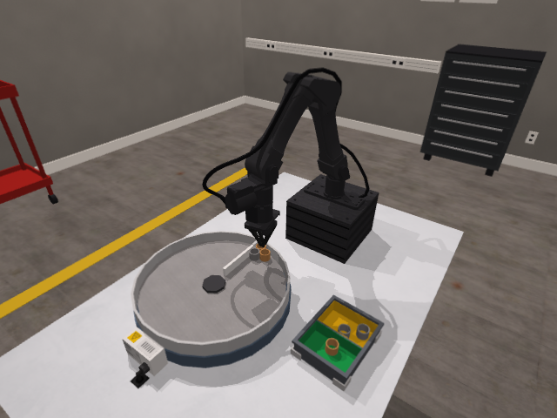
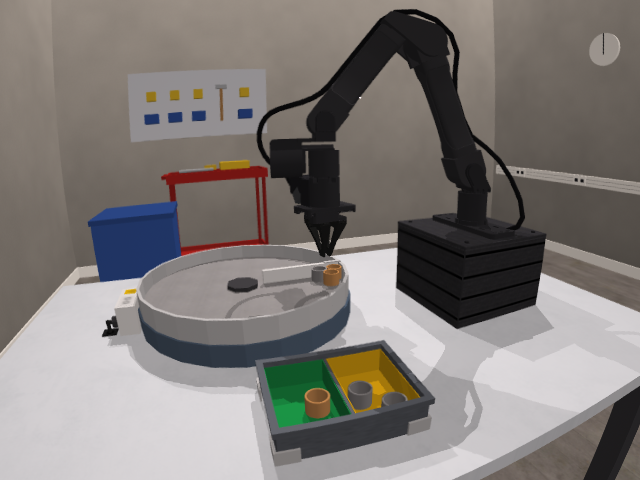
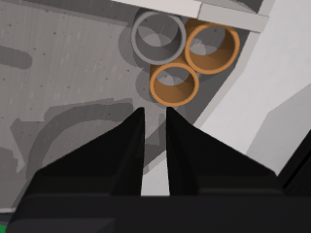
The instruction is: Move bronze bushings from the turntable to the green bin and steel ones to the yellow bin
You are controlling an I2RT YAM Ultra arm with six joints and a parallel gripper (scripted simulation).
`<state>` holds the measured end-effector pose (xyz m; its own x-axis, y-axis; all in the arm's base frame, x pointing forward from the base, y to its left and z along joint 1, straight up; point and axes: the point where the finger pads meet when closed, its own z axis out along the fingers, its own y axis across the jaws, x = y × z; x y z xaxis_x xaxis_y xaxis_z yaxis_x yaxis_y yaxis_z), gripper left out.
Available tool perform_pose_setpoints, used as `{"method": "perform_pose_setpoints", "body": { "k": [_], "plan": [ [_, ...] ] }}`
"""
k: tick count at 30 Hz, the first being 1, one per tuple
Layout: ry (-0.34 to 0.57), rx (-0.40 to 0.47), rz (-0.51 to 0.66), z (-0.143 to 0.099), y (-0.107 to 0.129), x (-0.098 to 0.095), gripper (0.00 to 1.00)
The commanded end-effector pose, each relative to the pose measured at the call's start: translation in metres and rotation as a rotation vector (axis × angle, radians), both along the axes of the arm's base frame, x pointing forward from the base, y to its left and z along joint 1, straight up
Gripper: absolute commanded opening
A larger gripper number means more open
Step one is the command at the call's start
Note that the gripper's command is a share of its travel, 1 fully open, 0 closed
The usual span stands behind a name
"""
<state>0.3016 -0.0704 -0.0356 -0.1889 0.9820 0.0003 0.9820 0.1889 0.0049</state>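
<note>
The black arm reaches from its stacked black pedestal (image 1: 359, 225) near the back edge of the white tabletop (image 1: 418, 287) and points the gripper (image 1: 261, 243) straight down over the far rim of the round turntable (image 1: 270, 314), on the side nearest the pedestal. The fingers stand narrow, with only a thin slit of space between them, and nothing is held in that gap. Just beneath and slightly ahead of the tips, three bushings are clustered against the turntable's rim at the outer end of a white bar (image 1: 236, 263) that runs out from the dark hub (image 1: 212, 284). Two are bronze: the nearer bronze bushing (image 3: 174, 83) lies directly in front of the tips in the wrist view, and the second bronze bushing (image 3: 212, 46) touches it beside the rim. The steel bushing (image 3: 158, 37) touches both, next to the bar. The fingers are above them, not touching any. Toward the front right corner of the tabletop sits the divided bin tray (image 2: 361, 423): the green bin (image 2: 281, 395) holds one bronze bushing (image 2: 317, 402), and the yellow bin (image 2: 374, 364) holds two steel ones (image 2: 360, 394), standing apart.
</note>
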Motion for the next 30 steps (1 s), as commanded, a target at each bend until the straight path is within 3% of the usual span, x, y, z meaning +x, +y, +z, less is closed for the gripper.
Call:
{"method": "perform_pose_setpoints", "body": {
  "k": [1, 17, 20, 27, 28, 30],
  "plan": [
    [-0.037, -0.004, 0.010, 0.010, -0.001, 0.011, 0.12],
    [-0.037, -0.004, 0.010, 0.010, -0.001, 0.011, 0.12],
    [0.011, 0.008, 0.010, -0.010, 0.003, -0.004, 0.12],
    [0.012, 0.008, 0.011, -0.029, 0.004, -0.004, 0.12],
    [-0.030, -0.002, 0.011, -0.022, 0.000, 0.013, 0.12],
    [-0.066, -0.011, 0.011, -0.011, -0.002, 0.020, 0.12]
  ]
}}
